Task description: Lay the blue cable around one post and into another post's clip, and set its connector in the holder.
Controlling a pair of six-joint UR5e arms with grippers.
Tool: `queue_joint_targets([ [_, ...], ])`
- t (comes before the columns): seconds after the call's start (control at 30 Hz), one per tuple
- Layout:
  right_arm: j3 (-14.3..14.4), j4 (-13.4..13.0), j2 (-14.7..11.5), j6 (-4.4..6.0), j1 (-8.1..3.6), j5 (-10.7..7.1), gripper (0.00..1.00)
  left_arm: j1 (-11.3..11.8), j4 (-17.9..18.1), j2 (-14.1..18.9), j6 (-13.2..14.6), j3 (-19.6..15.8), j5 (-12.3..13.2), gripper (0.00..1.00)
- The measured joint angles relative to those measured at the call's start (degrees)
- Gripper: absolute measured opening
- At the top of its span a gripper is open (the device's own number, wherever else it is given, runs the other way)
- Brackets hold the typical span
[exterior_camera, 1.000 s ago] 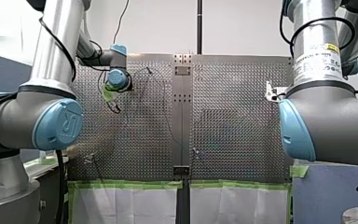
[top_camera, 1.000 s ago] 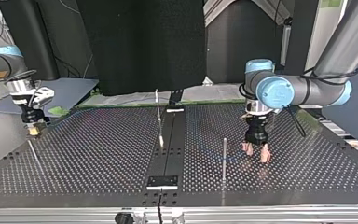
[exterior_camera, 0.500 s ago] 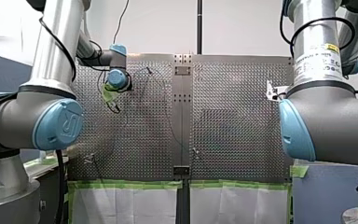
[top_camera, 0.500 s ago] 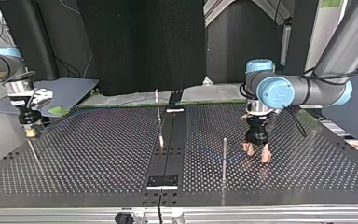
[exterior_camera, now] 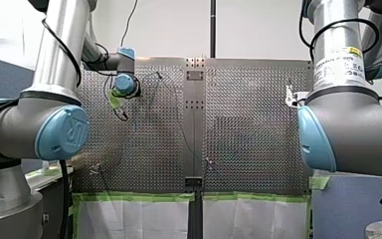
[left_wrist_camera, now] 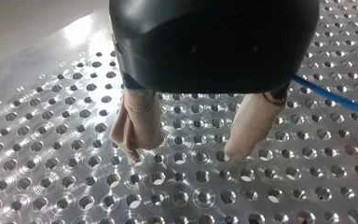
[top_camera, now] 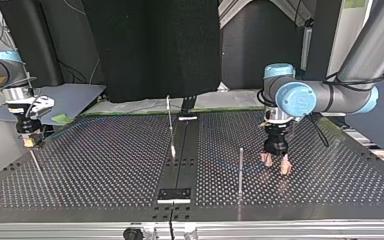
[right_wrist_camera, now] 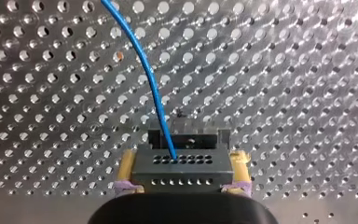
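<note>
In the right wrist view my right gripper (right_wrist_camera: 182, 173) is shut on a dark grey connector (right_wrist_camera: 179, 163), yellow pads on both its sides. The blue cable (right_wrist_camera: 145, 70) leaves the connector's top and curves away over the perforated table. A dark holder-like block (right_wrist_camera: 186, 136) stands just ahead of the connector. In the top view this gripper (top_camera: 29, 141) hangs low at the far left edge. My left gripper (top_camera: 275, 164) stands open just above the table right of a thin post (top_camera: 240, 167). Its beige fingers (left_wrist_camera: 142, 121) hold nothing, with the blue cable (left_wrist_camera: 335, 100) lying beside them.
A second thin post (top_camera: 170, 125) rises near the middle strip, and a slanted rod (top_camera: 36, 165) stands at the top view's left. A small dark plate (top_camera: 174, 194) sits on the middle strip near the front edge. The perforated table (top_camera: 105, 165) spreads between the arms.
My right gripper has shifted a little to the left in the top view, carrying the connector. My left arm has stayed where it was.
</note>
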Motion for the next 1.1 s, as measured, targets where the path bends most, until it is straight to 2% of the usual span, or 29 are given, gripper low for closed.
queue_joint_targets([
  [0.63, 0.03, -1.52, 0.39, 1.11, 0.23, 1.75, 0.0, 0.07, 0.02, 0.02, -0.16, 0.01, 0.21, 1.0],
  [1.1, -0.01, -2.34, 0.52, 1.17, 1.44, 2.12, 0.0, 0.04, -0.03, -0.01, -0.16, 0.1, 0.26, 1.0],
])
